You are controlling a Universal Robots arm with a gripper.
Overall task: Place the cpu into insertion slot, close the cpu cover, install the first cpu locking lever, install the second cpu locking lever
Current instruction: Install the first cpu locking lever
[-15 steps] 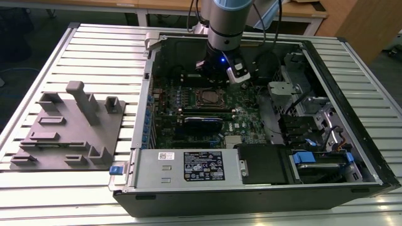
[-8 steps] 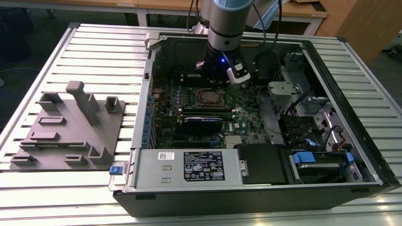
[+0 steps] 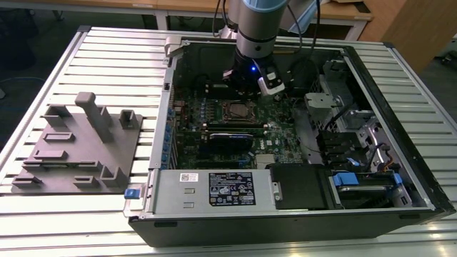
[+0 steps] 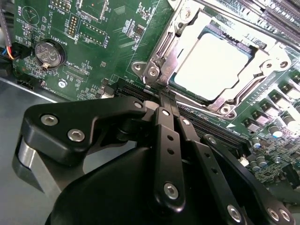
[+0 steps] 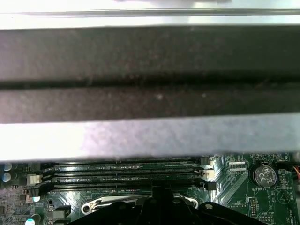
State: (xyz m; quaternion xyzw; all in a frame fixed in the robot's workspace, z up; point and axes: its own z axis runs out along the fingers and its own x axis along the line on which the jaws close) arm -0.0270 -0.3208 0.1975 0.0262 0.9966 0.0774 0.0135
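In the second wrist view the cpu [image 4: 213, 63] lies flat in the insertion slot [image 4: 224, 108], its pale metal top showing through the window of the cpu cover [image 4: 257, 55], which is folded down over it. A silvery locking lever [image 4: 164, 52] runs along one side of the socket and another [image 4: 244, 90] along the opposite side. My gripper [image 4: 165, 96] is shut, with its fingertips at the socket corner beside a lever end. The exterior view shows the gripper [image 3: 251, 85] hanging just behind the socket [image 3: 223, 111].
The open computer case [image 3: 400, 211] walls in the motherboard [image 3: 279, 134]. Long black memory slots [image 5: 122, 173] and a coin battery [image 5: 264, 174] lie close to the socket. A black card [image 3: 230, 140] stands nearer the front. A grey fixture plate [image 3: 78, 144] sits at the exterior view's left.
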